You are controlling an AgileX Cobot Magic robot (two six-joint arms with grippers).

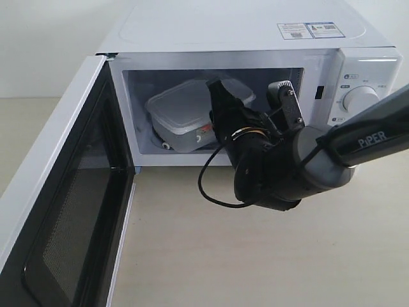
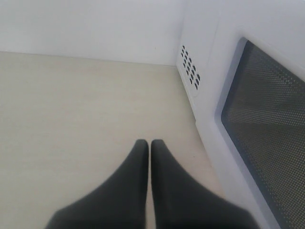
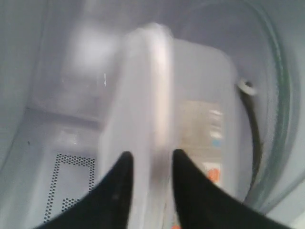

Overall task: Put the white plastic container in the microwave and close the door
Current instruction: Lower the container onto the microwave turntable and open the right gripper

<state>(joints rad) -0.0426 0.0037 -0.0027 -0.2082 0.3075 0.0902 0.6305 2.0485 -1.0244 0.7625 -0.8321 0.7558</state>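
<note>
Placing step: the right gripper (image 3: pixel 151 155), jaws narrowly parted, is loose around the rim of the rectangular translucent-white plastic container (image 1: pixel 185 105), tilted inside the boxy white microwave (image 1: pixel 243 25). Next: withdraw, swing the open left-hand door (image 1: pixel 64 192) shut. The left gripper (image 2: pixel 148 143) is closed, empty.

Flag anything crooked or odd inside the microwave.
The white plastic container sits tilted in the microwave, one side raised rather than lying flat, with the right hand loose around its rim. Nothing spilled or damaged shows.
</note>
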